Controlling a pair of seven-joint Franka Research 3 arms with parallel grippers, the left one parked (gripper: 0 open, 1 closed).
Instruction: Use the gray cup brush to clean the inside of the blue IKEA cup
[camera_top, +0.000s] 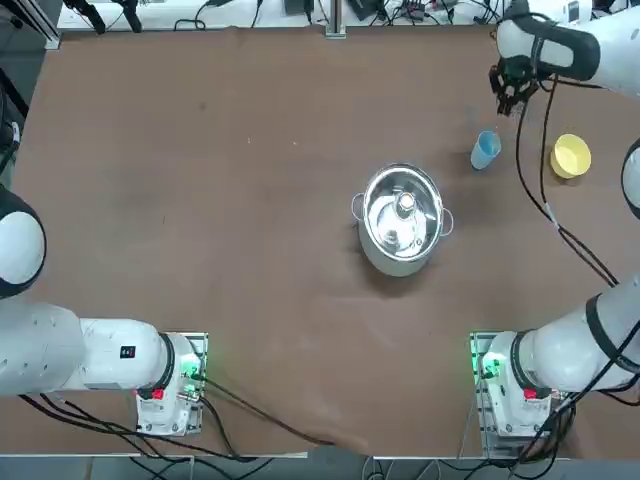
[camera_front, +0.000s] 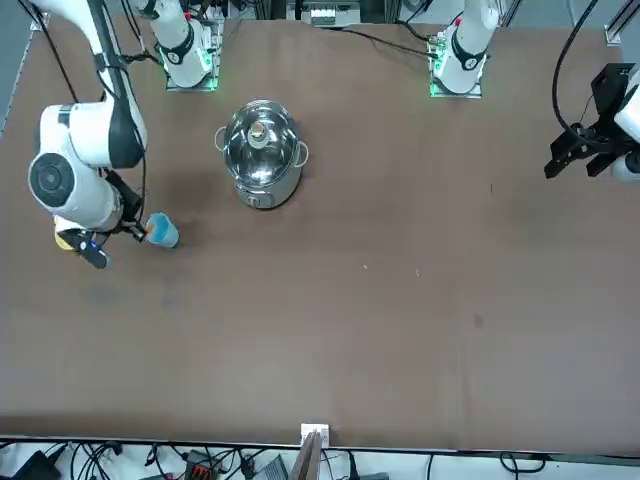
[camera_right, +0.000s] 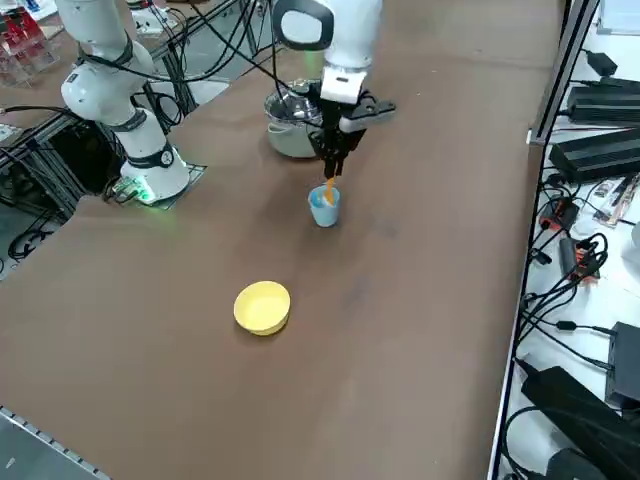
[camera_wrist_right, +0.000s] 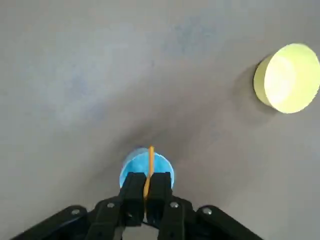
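Note:
My right gripper (camera_wrist_right: 146, 181) is shut on the gray cup brush (camera_wrist_right: 150, 161), a thin stick with an orange handle that points straight down. The blue IKEA cup (camera_wrist_right: 161, 168) stands upright on the table directly beneath it. In the right side view the gripper (camera_right: 330, 170) hangs just above the cup (camera_right: 323, 208), and the brush's (camera_right: 328, 191) lower end reaches into the cup's mouth. From overhead the cup (camera_top: 485, 149) sits at the far right of the table, with the gripper (camera_top: 508, 95) close beyond it. The brush's orange lower end is in plain view.
A yellow bowl (camera_top: 570, 156) sits on the table to the right of the cup, also seen as the yellow bowl (camera_right: 262, 306). A steel pot (camera_top: 402, 218) with a lid stands mid-table. The brown table (camera_top: 200, 200) stretches wide to the left.

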